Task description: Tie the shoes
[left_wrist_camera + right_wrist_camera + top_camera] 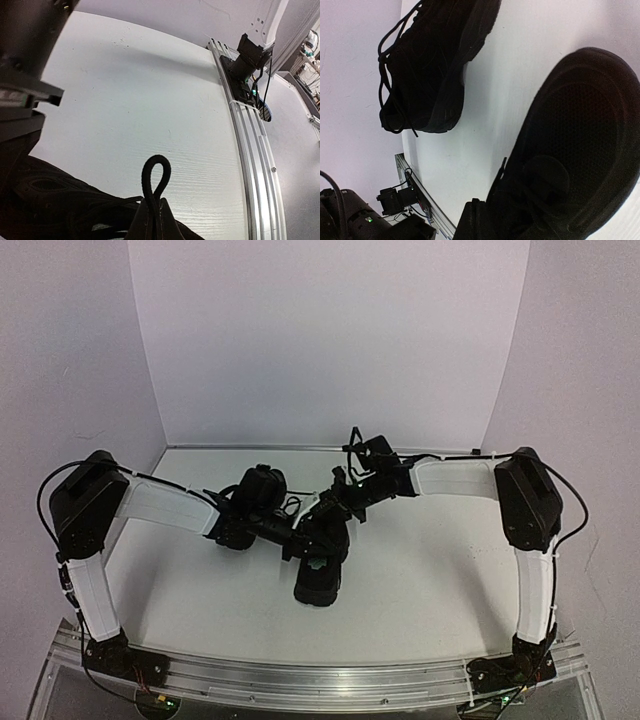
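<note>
as the lace [146, 181] is limp and thin, the left gripper [154, 205] pinches its loop's base above the shoe [320, 578]; the right gripper [477, 210] is clenched, load unclear.

Finding: no text, label, brand, number or sign is legible in any of the three views.

Right wrist view, lower right of the frame: the near shoe [580, 125] bears a round patch [546, 176]. It is too dark to show whether it carries any lettering or mark.
</note>
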`<action>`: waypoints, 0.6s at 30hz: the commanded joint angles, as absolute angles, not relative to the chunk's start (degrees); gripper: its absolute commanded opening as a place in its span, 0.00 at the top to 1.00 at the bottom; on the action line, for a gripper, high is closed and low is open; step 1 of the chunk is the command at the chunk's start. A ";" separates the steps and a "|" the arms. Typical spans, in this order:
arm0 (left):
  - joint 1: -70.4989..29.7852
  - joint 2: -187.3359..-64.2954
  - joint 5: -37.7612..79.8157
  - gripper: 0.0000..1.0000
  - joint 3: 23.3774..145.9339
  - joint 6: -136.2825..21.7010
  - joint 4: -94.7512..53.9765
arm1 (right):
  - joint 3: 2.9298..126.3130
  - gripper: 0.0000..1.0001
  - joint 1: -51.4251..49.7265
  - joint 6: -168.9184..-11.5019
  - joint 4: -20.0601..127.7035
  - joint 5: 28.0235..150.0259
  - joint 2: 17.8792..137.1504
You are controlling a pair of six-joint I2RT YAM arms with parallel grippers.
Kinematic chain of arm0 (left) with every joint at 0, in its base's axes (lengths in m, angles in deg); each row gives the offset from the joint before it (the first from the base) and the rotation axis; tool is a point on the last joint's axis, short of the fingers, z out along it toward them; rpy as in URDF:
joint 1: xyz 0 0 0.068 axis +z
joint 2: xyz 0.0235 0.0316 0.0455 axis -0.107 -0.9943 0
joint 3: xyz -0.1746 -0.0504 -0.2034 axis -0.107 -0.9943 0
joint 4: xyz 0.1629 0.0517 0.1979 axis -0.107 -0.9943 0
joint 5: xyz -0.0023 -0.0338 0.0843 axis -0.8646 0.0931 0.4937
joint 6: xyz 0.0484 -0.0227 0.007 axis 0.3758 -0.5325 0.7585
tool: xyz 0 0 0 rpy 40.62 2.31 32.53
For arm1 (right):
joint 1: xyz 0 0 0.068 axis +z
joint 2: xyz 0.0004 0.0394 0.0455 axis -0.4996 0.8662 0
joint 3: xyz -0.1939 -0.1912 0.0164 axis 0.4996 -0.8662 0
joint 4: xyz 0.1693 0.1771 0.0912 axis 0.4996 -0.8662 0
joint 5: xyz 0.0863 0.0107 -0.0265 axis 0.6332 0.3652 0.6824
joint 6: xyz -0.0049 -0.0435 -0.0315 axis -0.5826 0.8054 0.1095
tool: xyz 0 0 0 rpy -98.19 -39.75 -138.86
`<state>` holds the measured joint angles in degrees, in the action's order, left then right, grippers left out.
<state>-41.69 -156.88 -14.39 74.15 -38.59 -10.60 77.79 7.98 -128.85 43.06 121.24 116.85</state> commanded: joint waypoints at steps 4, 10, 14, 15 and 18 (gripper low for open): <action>-45.28 -152.63 -11.37 1.00 77.67 -29.00 -18.91 | 83.08 1.00 8.13 -128.09 47.67 124.00 120.91; -46.64 -152.64 -11.36 1.00 77.65 -27.91 -19.75 | 84.44 1.00 8.10 -128.30 48.58 124.34 122.89; -47.74 -152.67 -11.25 1.00 77.50 -27.57 -19.89 | 85.72 1.00 8.11 -128.31 48.88 124.21 124.16; -48.00 -152.71 -11.19 1.00 77.54 -27.57 -19.90 | 85.99 1.00 8.10 -128.36 48.93 124.20 124.45; -48.61 -152.71 -11.01 1.00 77.59 -27.74 -19.69 | 86.75 1.00 8.09 -128.42 49.11 124.09 125.14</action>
<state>-46.55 -155.16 -9.24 75.45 -28.81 -18.54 83.72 8.04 -128.63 46.00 124.63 123.72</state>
